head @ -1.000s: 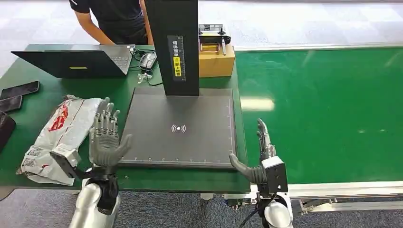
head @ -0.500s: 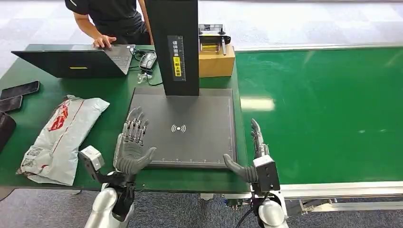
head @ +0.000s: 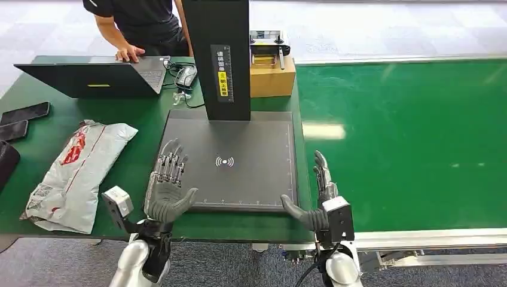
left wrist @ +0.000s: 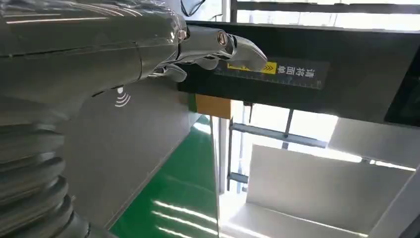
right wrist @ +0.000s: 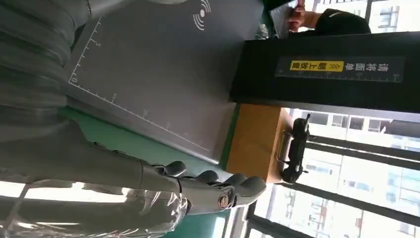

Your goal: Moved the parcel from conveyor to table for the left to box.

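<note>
The parcel (head: pixel 78 173), a grey plastic mailer with red print and labels, lies on the green table (head: pixel 36 89) at the left. My left hand (head: pixel 166 188) hovers empty with fingers spread over the near left corner of the dark scanner pad (head: pixel 230 158), to the right of the parcel and apart from it. My right hand (head: pixel 317 197) is held edge-up with fingers straight at the pad's near right corner, holding nothing. The left wrist view shows my left hand (left wrist: pixel 198 47) above the pad (left wrist: pixel 124 129); the right wrist view shows my right hand (right wrist: pixel 198 191) beside the pad (right wrist: pixel 163 64).
A black scanner column (head: pixel 218 57) rises behind the pad. A cardboard box (head: pixel 272 75) with a device on top stands at the back. A person (head: pixel 140 27) works at a laptop (head: pixel 95 78). Dark phones (head: pixel 24 113) lie far left. The green conveyor (head: pixel 406 137) stretches right.
My left hand swung right from over the parcel to the pad's near left corner, then settled. My right hand shifted slightly left and nearer. The person's hand came onto the laptop.
</note>
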Robot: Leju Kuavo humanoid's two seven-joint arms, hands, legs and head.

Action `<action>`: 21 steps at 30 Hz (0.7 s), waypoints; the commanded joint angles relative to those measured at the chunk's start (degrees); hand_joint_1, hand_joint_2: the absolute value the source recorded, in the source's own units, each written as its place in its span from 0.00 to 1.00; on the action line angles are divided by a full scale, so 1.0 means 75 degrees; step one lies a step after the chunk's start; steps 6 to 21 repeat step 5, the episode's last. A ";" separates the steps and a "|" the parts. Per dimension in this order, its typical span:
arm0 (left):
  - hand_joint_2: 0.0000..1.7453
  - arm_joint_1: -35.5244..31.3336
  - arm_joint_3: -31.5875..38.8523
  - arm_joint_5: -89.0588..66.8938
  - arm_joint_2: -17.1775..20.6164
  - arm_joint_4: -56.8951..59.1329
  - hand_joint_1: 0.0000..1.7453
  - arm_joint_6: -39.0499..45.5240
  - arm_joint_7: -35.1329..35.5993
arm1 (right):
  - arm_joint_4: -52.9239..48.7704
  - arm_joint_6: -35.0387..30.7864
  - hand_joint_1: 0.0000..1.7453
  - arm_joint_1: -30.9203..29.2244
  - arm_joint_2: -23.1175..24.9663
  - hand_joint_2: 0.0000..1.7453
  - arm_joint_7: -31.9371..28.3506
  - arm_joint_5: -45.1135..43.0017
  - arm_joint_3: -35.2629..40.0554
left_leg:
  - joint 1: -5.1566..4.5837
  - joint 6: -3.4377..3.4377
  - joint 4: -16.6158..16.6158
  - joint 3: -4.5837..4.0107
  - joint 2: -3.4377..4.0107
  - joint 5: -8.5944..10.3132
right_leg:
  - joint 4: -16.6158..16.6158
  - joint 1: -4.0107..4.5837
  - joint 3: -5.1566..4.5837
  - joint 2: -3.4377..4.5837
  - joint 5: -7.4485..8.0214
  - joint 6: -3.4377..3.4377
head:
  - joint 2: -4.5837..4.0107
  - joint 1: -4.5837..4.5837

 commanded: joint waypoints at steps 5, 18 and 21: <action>1.00 0.0019 0.0068 0.0010 -0.0032 0.0092 0.00 0.0035 0.0023 | 0.0166 -0.0104 0.00 -0.0097 -0.0090 1.00 -0.0025 -0.0052 -0.0051 | 0.0001 -0.0023 -0.0019 0.0011 -0.0012 0.0010 | -0.0019 -0.0005 0.0013 0.0000 0.0008 0.0027 | 0.0000 0.0000; 1.00 0.0019 0.0068 0.0010 -0.0032 0.0092 0.00 0.0035 0.0023 | 0.0166 -0.0104 0.00 -0.0097 -0.0090 1.00 -0.0025 -0.0052 -0.0051 | 0.0001 -0.0023 -0.0019 0.0011 -0.0012 0.0010 | -0.0019 -0.0005 0.0013 0.0000 0.0008 0.0027 | 0.0000 0.0000; 1.00 0.0019 0.0068 0.0010 -0.0032 0.0092 0.00 0.0035 0.0023 | 0.0166 -0.0104 0.00 -0.0097 -0.0090 1.00 -0.0025 -0.0052 -0.0051 | 0.0001 -0.0023 -0.0019 0.0011 -0.0012 0.0010 | -0.0019 -0.0005 0.0013 0.0000 0.0008 0.0027 | 0.0000 0.0000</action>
